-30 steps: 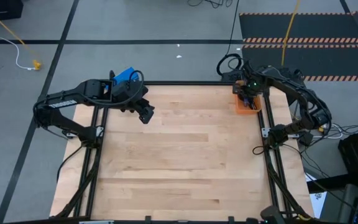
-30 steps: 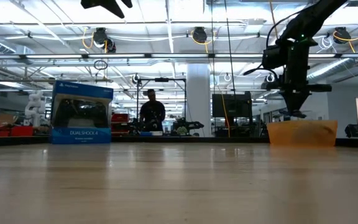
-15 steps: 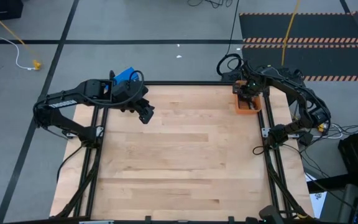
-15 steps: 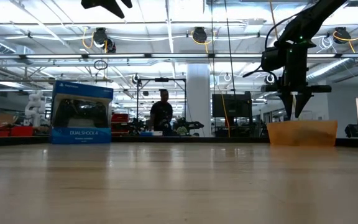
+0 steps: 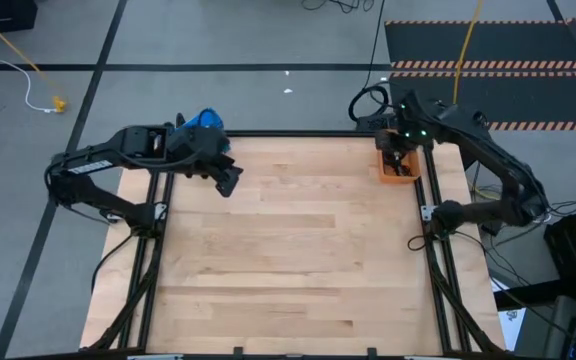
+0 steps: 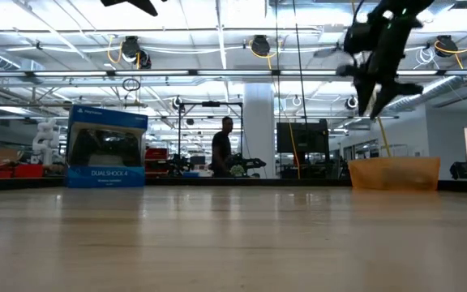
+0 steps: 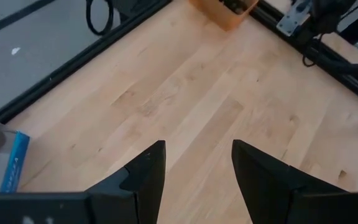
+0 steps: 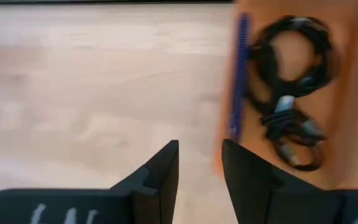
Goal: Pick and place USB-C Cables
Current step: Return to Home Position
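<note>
Wooden table (image 5: 288, 250), USB-C cables (image 8: 281, 121) in orange bin (image 6: 394, 173) below parted right end effector (image 8: 199, 149).

grey floor (image 5: 268, 35) with a black hazard-edged mat (image 5: 498, 40) — beyond, a white pillar (image 6: 258, 130) under ceiling lights (image 6: 201, 16).

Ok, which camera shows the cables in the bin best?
Right wrist view: it looks into the orange bin, showing black cables and a blue cable. High shows dark specks, low only the bin's wall, left wrist a corner.
</note>
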